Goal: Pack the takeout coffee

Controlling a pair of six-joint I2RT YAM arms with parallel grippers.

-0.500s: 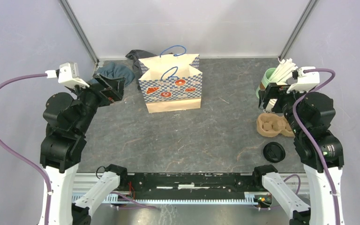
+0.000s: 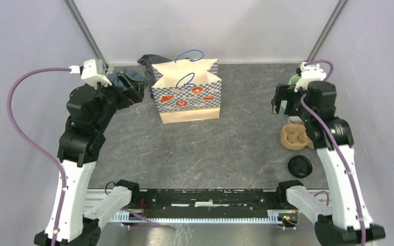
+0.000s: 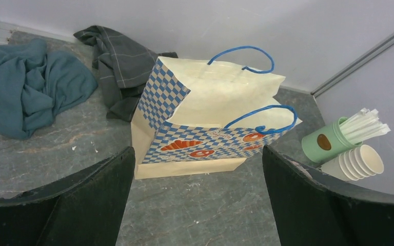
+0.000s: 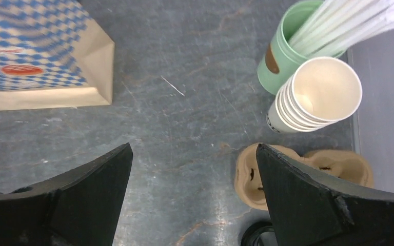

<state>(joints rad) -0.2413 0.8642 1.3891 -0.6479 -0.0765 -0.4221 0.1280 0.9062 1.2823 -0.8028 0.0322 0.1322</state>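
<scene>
Pale lilac walls [image 2: 205,25] are enclosing a dark grey, marbled tabletop [image 2: 236,148] on three sides. Two metal posts [image 2: 85,33] are rising from its far corners. Soft, even light is falling across it.

The paper bag [image 2: 186,97] is cream, banded with a blue-and-white check and printed with orange-red pastry motifs; its cord handles [image 3: 241,51] are blue. Left of the bag lies a teal cloth [image 3: 25,87], and behind the bag a charcoal cloth [image 3: 115,56] crossed by thin pale grid lines. Right of the bag stand a mint-green cup [image 4: 279,56] with a brown oval label, white straws [image 4: 349,25], a cream stack of cups [image 4: 313,97], a tan cup carrier [image 4: 338,164] and a round black lid [image 2: 300,166]. The table [image 2: 236,148] is mottled dark grey with rusty veins.
</scene>
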